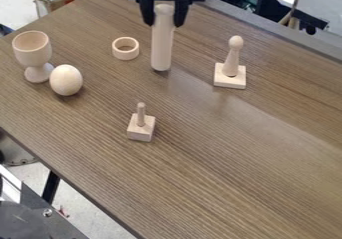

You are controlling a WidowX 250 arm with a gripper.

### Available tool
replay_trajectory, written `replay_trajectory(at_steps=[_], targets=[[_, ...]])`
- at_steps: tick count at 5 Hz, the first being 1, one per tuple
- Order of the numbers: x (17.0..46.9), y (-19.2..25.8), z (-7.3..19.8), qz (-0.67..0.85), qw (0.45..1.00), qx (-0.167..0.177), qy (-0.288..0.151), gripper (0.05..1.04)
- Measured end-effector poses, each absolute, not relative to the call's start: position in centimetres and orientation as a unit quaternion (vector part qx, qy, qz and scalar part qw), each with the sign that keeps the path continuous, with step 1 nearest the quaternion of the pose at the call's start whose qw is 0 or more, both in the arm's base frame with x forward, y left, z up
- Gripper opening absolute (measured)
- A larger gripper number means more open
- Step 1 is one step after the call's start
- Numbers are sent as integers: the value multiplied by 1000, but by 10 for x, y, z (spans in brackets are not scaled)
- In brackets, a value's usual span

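At the top centre, my gripper [164,17] has its two black fingers closed on the upper end of a pale wooden rod [161,45]. The rod hangs upright, its rounded lower end at or just above the table; which of these I cannot tell. Left of the rod lies a wooden ring [125,49]. To the right stands a wooden peg with a ball top on a square base [230,75]. Nearer the camera is a small block with a short peg [141,126]. A wooden egg [66,80] is beside a wooden goblet [32,50] at the left.
The brown wooden table [220,173] has its near edge running diagonally from the left side to the bottom. A grey strip [267,28] borders its far edge. Beyond the upper left corner is a cardboard box [65,2], and dark metal equipment [33,218] stands at lower left.
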State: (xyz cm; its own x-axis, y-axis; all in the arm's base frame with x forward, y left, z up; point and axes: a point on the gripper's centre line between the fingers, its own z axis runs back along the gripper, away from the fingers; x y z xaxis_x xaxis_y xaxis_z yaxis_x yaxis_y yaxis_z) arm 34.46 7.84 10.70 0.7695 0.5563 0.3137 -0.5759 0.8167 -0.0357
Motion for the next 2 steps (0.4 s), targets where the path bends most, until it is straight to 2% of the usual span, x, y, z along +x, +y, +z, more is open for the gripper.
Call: replay_trajectory(at_steps=[1, 2], targets=[[345, 78, 107, 301, 940, 31, -157, 962], [344, 79, 107, 306, 939, 35, -155, 1000]])
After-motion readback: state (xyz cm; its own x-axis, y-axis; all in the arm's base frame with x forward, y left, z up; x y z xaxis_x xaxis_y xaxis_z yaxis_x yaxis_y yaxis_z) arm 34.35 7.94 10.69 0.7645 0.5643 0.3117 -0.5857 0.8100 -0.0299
